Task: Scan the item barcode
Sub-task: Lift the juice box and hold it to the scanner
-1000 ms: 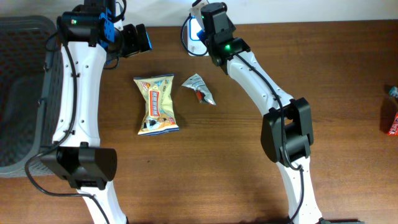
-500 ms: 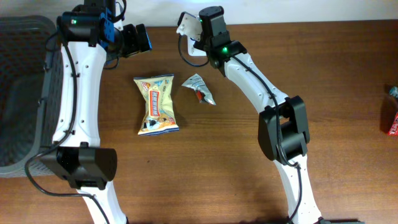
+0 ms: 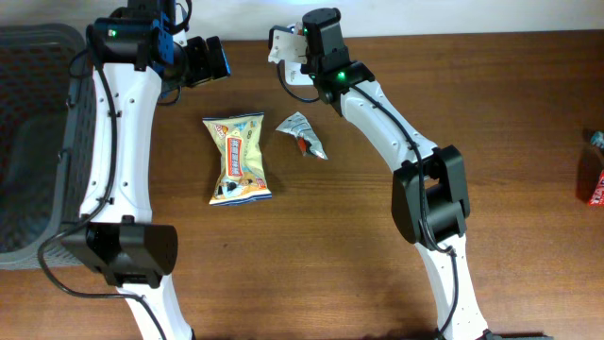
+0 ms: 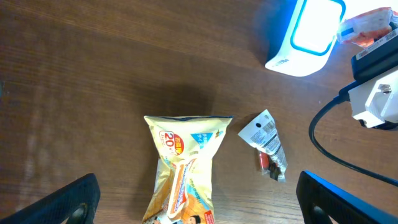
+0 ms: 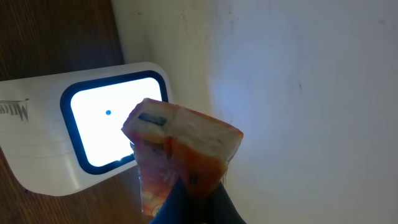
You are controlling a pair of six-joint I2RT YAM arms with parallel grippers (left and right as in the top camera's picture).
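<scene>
One pinched corner is all the closed right tool [image 5: 186, 198] has of the packet [image 5: 180, 146], held before the scanner [image 5: 93, 140] at the far edge of the desk [image 3: 528, 113], so it may slip or turn its barcode away; the left tool [image 3: 209, 60] hangs open.

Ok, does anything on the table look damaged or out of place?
The small silver packet beside the yellow snack bag looks crumpled and lies askew. Nothing is spilled. A red item sits at the far right edge with a bluish one beside it.
</scene>
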